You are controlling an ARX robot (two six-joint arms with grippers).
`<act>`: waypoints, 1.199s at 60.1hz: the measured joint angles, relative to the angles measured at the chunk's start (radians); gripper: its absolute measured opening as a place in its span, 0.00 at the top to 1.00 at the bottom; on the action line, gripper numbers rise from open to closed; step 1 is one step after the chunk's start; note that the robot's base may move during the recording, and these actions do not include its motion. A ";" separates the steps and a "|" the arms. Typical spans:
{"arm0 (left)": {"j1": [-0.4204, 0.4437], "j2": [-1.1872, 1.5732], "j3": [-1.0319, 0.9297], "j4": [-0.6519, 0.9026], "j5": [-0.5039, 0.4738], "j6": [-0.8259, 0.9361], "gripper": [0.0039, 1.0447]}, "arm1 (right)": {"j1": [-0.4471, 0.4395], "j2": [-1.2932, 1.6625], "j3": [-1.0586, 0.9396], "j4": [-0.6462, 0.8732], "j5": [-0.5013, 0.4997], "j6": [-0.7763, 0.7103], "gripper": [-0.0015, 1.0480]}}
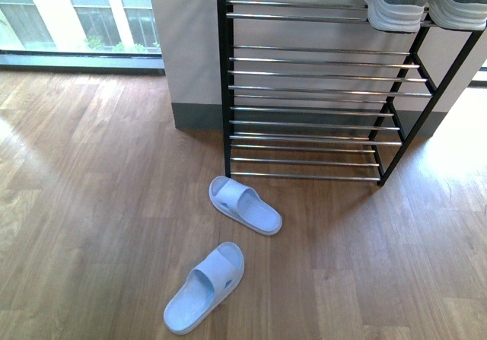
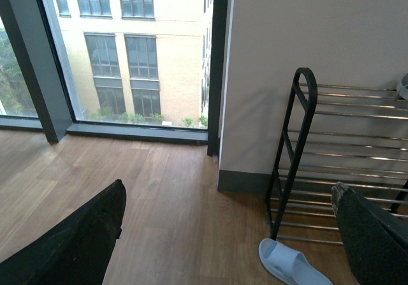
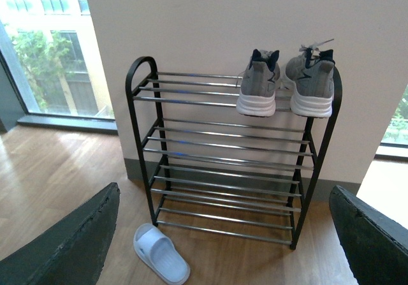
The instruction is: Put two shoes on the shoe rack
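Two pale blue slide sandals lie on the wood floor in front of the shoe rack (image 1: pixel 224 89): one (image 1: pixel 245 205) close to its left foot, the other (image 1: pixel 204 287) nearer me. Two grey sneakers (image 3: pixel 258 87) (image 3: pixel 311 84) stand side by side at the right end of the top shelf. Neither arm shows in the front view. My left gripper (image 2: pixel 229 192) is open, high above the floor, with the nearer-to-rack slide (image 2: pixel 290 264) low between its fingers (image 2: pixel 70 247). My right gripper (image 3: pixel 224 192) is open too, facing the rack (image 3: pixel 135 113) from a distance, with one slide (image 3: pixel 160 254) below.
The rack stands against a white wall with a dark skirting (image 1: pixel 198 115). Floor-to-ceiling windows (image 1: pixel 76 13) run along the left, with a dark frame post (image 2: pixel 217 62) at the wall's corner. The rack's lower shelves hold nothing.
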 joint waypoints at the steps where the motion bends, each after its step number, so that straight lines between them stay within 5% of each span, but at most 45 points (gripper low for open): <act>1: 0.000 0.000 0.000 0.000 0.000 0.000 0.09 | 0.000 0.000 0.000 0.000 0.000 0.000 0.09; 72: 0.000 0.000 0.000 0.000 0.001 0.000 0.09 | 0.000 0.000 0.000 0.000 0.001 0.000 0.09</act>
